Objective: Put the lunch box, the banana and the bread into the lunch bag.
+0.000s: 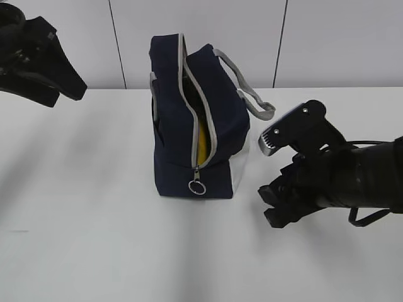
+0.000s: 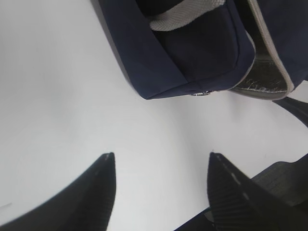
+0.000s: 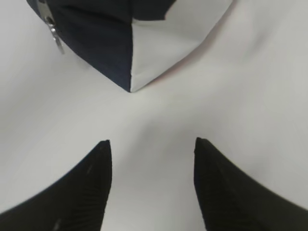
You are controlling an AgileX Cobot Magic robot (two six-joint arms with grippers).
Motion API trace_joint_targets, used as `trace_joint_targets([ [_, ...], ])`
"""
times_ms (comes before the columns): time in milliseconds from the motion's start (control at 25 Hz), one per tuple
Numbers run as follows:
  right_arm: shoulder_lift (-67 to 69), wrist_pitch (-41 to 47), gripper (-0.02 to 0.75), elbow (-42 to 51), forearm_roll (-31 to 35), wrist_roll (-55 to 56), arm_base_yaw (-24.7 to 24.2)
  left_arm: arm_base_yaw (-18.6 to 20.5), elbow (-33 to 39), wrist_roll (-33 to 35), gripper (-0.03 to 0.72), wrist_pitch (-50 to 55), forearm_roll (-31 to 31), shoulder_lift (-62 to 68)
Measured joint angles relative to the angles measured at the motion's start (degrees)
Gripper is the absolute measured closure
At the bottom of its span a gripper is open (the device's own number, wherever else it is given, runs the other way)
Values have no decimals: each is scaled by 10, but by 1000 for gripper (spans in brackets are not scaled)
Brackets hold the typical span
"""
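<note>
The navy lunch bag (image 1: pixel 170 126) stands upright mid-table with its grey-trimmed zipper partly undone. A strip of yellow, the banana (image 1: pixel 203 148), shows through the gap above the ring pull (image 1: pixel 197 187). The lunch box and the bread are hidden from view. My left gripper (image 1: pixel 66 97) hangs open at the far left, well away from the bag, with the bag's corner (image 2: pixel 192 62) ahead of its empty jaws (image 2: pixel 161 156). My right gripper (image 1: pixel 267 207) sits low to the right of the bag, open and empty (image 3: pixel 151 142), facing the white end panel (image 3: pixel 168 38).
A grey strap handle (image 1: pixel 249 88) droops off the bag's right side toward the right arm. The white table (image 1: pixel 94 239) stretches bare in front and to the left. A white panelled wall (image 1: pixel 340 38) stands behind.
</note>
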Motion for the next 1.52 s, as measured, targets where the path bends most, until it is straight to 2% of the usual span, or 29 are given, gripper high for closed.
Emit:
trace_joint_targets([
  [80, -7, -15, 311, 0, 0, 0, 23, 0, 0, -1, 254, 0, 0, 0],
  [280, -13, -122, 315, 0, 7, -9, 81, 0, 0, -1, 254, 0, 0, 0],
  [400, -27, -126, 318, 0, 8, -25, 104, 0, 0, -3, 254, -1, 0, 0],
  [600, -59, -111, 321, 0, 8, -29, 111, 0, 0, -5, 255, -1, 0, 0],
  [680, -68, -55, 322, 0, 9, -29, 111, 0, 0, -6, 255, -1, 0, 0],
  [840, -67, 125, 323, 0, 5, -29, 109, 0, 0, -6, 255, -1, 0, 0],
  [1000, -44, 210, 342, 0, -12, -6, 109, 0, 0, -6, 255, 3, 0, 0],
  [1120, -30, 247, 336, 0, -85, 69, 107, 0, 0, -6, 255, 5, 0, 0],
  [1240, -22, 272, 332, 0, -219, 196, 91, 0, 0, -6, 255, 6, 0, 0],
  [1400, -21, 302, 331, 0, -403, 370, 33, 0, 0, -6, 255, 6, 0, 0],
  [1520, -21, 267, 331, 0, -471, 461, 0, 0, 0, -6, 255, 6, 0, 0],
])
